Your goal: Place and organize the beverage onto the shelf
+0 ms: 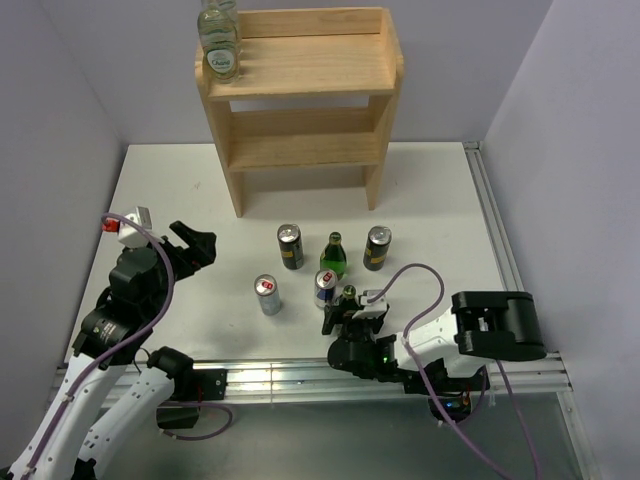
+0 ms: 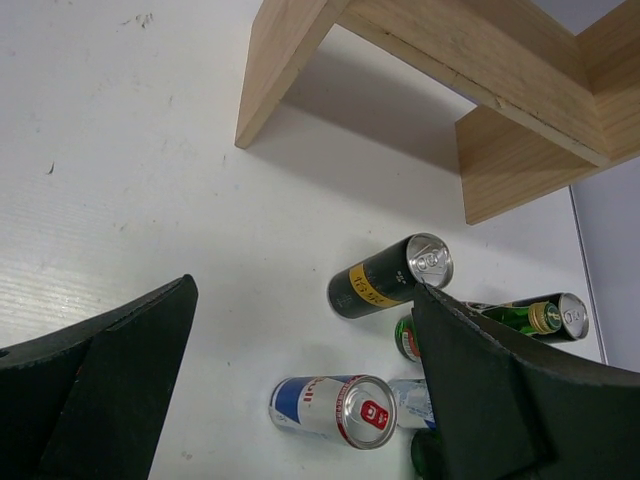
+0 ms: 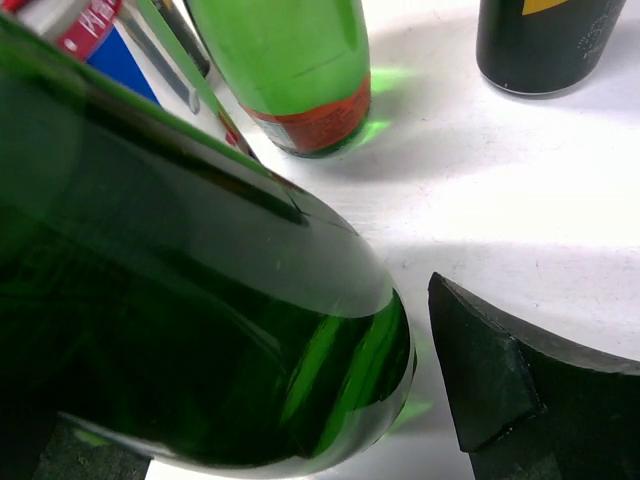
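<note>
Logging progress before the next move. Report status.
Left gripper open, empty. Right gripper open around a dark green bottle. Shelf holds two clear bottles on top tier. Blue can stands close beside that bottle.

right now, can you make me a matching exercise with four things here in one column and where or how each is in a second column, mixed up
1 clear bottles
2 silver can with red lid
3 near green bottle
4 left gripper

a open, holding nothing
b next to the right gripper
c on the shelf, top tier
d standing on the table, leftmost drink there

Pairs: 1-c, 2-d, 3-b, 4-a
</note>
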`<state>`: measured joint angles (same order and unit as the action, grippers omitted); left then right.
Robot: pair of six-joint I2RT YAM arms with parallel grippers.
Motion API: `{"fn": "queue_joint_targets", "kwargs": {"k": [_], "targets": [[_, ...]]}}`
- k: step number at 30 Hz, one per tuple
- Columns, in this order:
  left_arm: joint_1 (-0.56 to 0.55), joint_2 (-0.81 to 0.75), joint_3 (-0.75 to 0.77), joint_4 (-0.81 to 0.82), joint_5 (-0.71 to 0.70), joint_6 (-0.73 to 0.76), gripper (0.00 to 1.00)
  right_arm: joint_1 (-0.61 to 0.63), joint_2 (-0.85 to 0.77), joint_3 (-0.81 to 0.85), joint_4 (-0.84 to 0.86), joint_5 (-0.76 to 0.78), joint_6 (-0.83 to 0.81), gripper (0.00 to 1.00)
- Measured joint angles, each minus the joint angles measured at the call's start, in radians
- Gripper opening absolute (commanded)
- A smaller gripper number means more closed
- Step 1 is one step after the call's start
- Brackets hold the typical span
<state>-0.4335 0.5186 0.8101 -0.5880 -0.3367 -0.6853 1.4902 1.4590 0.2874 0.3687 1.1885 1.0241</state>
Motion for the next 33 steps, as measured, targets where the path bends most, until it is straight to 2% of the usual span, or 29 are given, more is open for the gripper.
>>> {"fn": "queue_joint_targets", "kwargs": {"k": [4,13,16,21,22,23,25,30,33], "targets": [[0.000,0.003,0.000,0.000,0.003,0.005,0.96,0.002,0.052,0.008,0.035,0.023,-0.019,1.00],[0.000,0.003,0.000,0.000,0.007,0.011,0.96,-0.028,0.106,0.005,0.250,-0.003,-0.224,0.90],[0.000,0.003,0.000,0.000,0.007,0.011,0.96,-0.052,0.106,-0.003,0.312,-0.017,-0.282,0.83],[0.000,0.003,0.000,0.000,0.007,0.011,0.96,-0.087,0.106,-0.015,0.366,-0.039,-0.337,0.60],[0.000,0.003,0.000,0.000,0.007,0.011,0.96,-0.094,0.106,-0.018,0.377,-0.045,-0.343,0.38],[0.000,0.003,0.000,0.000,0.007,0.011,0.96,-0.102,0.108,-0.020,0.389,-0.051,-0.351,0.22],[0.000,0.003,0.000,0.000,0.007,0.011,0.96,-0.111,0.115,-0.020,0.404,-0.058,-0.361,0.00],[0.000,0.003,0.000,0.000,0.008,0.011,0.96,-0.113,0.110,0.007,0.337,-0.057,-0.332,0.00],[0.000,0.003,0.000,0.000,0.010,0.011,0.96,-0.087,0.053,0.046,0.154,-0.072,-0.266,0.00]]}}
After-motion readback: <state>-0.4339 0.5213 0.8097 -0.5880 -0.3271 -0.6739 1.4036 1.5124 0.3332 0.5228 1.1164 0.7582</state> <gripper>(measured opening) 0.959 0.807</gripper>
